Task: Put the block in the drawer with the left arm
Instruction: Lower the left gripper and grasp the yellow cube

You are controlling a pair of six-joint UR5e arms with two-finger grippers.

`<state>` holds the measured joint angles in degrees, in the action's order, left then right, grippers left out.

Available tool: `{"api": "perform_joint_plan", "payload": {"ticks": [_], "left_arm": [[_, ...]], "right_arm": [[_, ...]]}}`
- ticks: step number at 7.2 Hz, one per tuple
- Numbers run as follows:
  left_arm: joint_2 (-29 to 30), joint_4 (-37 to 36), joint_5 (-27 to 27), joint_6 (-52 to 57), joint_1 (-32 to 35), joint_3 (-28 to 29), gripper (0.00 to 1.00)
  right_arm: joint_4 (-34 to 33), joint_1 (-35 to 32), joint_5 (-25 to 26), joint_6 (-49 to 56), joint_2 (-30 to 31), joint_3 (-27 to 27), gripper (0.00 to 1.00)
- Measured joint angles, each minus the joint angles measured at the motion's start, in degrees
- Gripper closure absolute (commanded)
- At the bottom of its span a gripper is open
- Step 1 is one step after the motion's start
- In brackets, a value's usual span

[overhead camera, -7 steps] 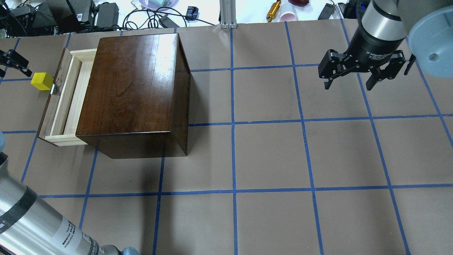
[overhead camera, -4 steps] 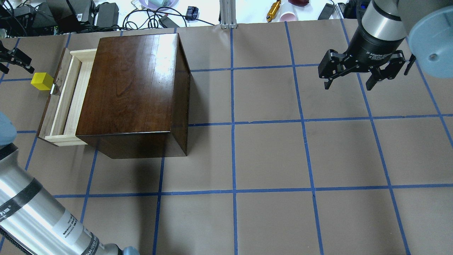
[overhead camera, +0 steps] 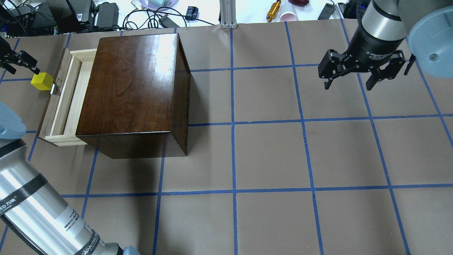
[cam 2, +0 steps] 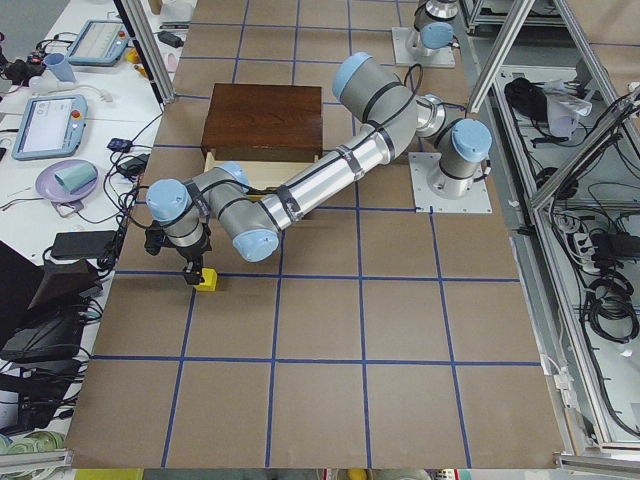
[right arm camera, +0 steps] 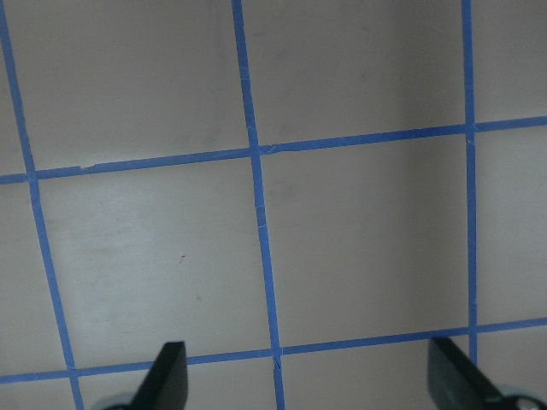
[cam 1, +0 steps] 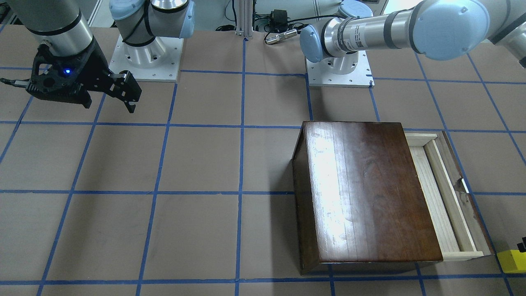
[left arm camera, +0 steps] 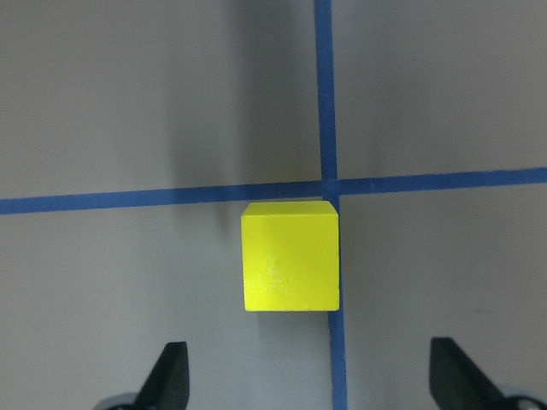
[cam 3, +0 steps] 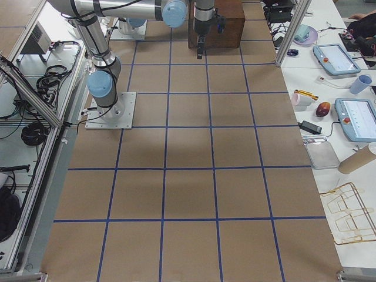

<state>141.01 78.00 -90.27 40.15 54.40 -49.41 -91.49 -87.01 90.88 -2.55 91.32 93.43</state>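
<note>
The yellow block (overhead camera: 41, 81) lies on the table just left of the drawer's dark front panel (overhead camera: 49, 106). It also shows in the front view (cam 1: 511, 260) and the left side view (cam 2: 206, 282). The drawer (overhead camera: 70, 99) of pale wood stands pulled out of the dark-brown box (overhead camera: 134, 88) and holds nothing. My left gripper (overhead camera: 21, 62) hovers over the block, open; in the left wrist view the block (left arm camera: 290, 256) lies just ahead of the spread fingertips (left arm camera: 171, 371). My right gripper (overhead camera: 348, 76) hangs open and empty at the far right, also shown in the front view (cam 1: 109, 106).
Cables, power bricks and small items line the table's far edge (overhead camera: 88, 14), with an aluminium post (overhead camera: 228, 14) in the middle. My left forearm (overhead camera: 42, 219) crosses the near left corner. The arm bases (cam 1: 144, 53) (cam 1: 339, 65) stand at the robot's side.
My left gripper has shifted a little to the right, closer over the block, and the left forearm has come further into view. The block, drawer and right arm have not moved.
</note>
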Motion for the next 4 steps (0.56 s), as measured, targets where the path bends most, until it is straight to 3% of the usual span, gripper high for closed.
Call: {"api": "perform_joint_plan", "payload": {"ticks": [4], "left_arm": [[3.0, -2.9, 0.4, 1.0, 0.1, 0.0, 0.03]], "right_arm": [[0.0, 0.0, 0.0, 0.0, 0.0, 0.0, 0.0]]}}
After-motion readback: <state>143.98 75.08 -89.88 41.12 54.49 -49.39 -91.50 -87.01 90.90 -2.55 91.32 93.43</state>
